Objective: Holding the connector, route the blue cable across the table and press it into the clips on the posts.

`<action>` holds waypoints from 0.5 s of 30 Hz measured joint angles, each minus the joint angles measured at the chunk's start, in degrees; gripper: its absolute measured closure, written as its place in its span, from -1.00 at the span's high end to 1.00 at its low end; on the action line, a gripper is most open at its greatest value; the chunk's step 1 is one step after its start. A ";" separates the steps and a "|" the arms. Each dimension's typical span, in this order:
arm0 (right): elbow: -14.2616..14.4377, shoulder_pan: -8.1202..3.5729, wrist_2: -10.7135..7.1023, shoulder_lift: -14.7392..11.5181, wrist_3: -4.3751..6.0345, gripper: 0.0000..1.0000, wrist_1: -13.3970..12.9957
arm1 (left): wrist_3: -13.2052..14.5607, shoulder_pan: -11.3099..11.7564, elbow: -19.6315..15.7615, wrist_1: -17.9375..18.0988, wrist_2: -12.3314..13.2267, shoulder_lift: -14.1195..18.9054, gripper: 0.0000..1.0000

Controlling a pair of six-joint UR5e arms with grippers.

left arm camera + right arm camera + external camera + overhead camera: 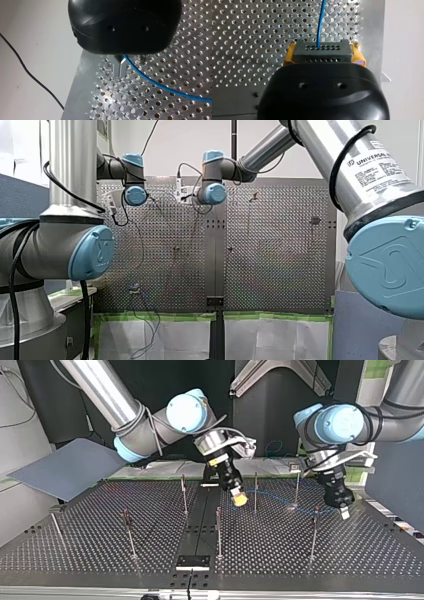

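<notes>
Routing step: connector (322, 51) pinched by right gripper (240, 500) at the top view's centre, blue cable (272, 494) nipped by left gripper (344, 512) at centre right; pressing into the clip of the nearest post (255, 491) is judged next

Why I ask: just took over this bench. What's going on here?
My right gripper, yellow pads, is clamped on the grey connector. The blue cable runs from it to my left gripper, which pinches it low over the perforated table, among the posts. Whether any clip holds the cable yet cannot be seen.
</notes>
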 joint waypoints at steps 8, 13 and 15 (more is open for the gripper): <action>-0.65 0.07 -0.02 0.21 -0.04 -1.00 0.22 | -0.10 0.13 0.11 -1.63 -0.21 0.20 -1.00; -0.67 0.08 0.06 0.27 0.00 -1.00 0.25 | -0.46 -0.52 -0.22 -2.70 -0.15 2.09 -1.00; -0.68 0.09 0.10 0.29 0.06 -1.00 0.25 | -0.83 -0.79 -0.64 -3.05 -0.08 2.96 -1.00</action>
